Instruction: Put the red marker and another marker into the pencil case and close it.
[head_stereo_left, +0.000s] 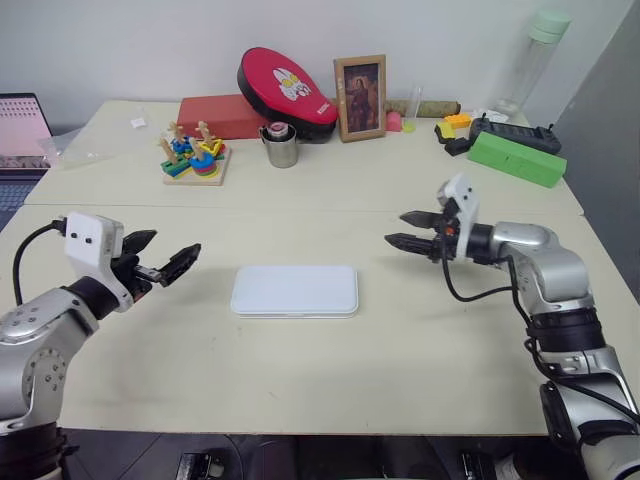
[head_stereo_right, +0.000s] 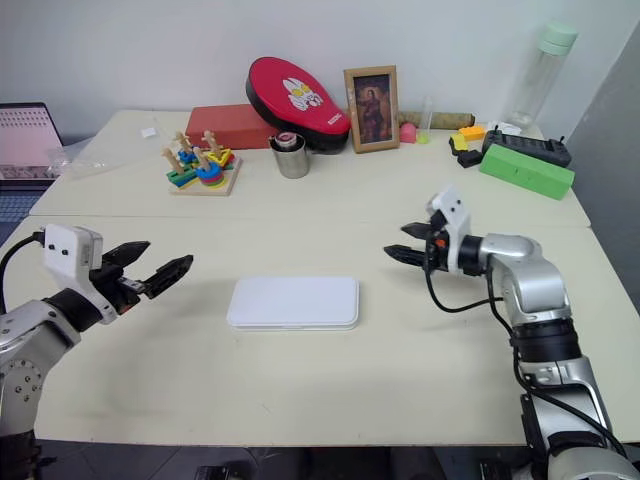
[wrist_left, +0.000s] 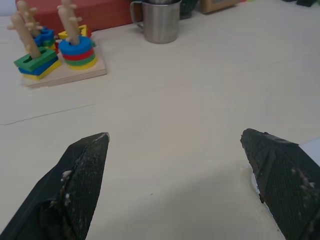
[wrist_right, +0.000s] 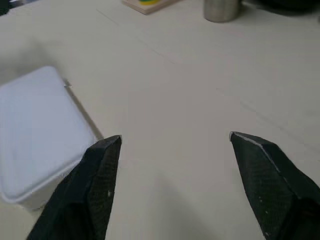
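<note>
A pale table (head_stereo_left: 330, 375) stretches ahead of me, and the pencil case (head_stereo_left: 295, 290) lies flat at its middle with its lid down. It is a white rectangular box with rounded corners, its long side running across my view.

My left gripper (head_stereo_left: 165, 258) hovers above the table to the left of the case, apart from it. Its two black fingers (wrist_left: 80, 185) are spread wide with nothing between them but bare tabletop. One corner of the case peeks in just beside one finger in my left wrist view.

My right gripper (head_stereo_left: 412, 230) hovers to the right of the case and a little farther back, pointing inward toward my left. Its fingers (wrist_right: 95, 185) are also parted wide and hold nothing. In my right wrist view one end of the case sits near one finger, not touching it.

Farther back on the left stands a wooden stacking toy (head_stereo_left: 195, 155) with coloured rings on pegs. Beside it is a metal cup (head_stereo_left: 282, 146). Behind those lie a red box (head_stereo_left: 215, 115) and a red oval case (head_stereo_left: 285, 92) leaning on it, then a framed picture (head_stereo_left: 360, 97). At the far right sit a green block (head_stereo_left: 515, 158) and a tall clear bottle (head_stereo_left: 535, 60). A laptop (head_stereo_left: 22, 135) shows at the far left edge.
</note>
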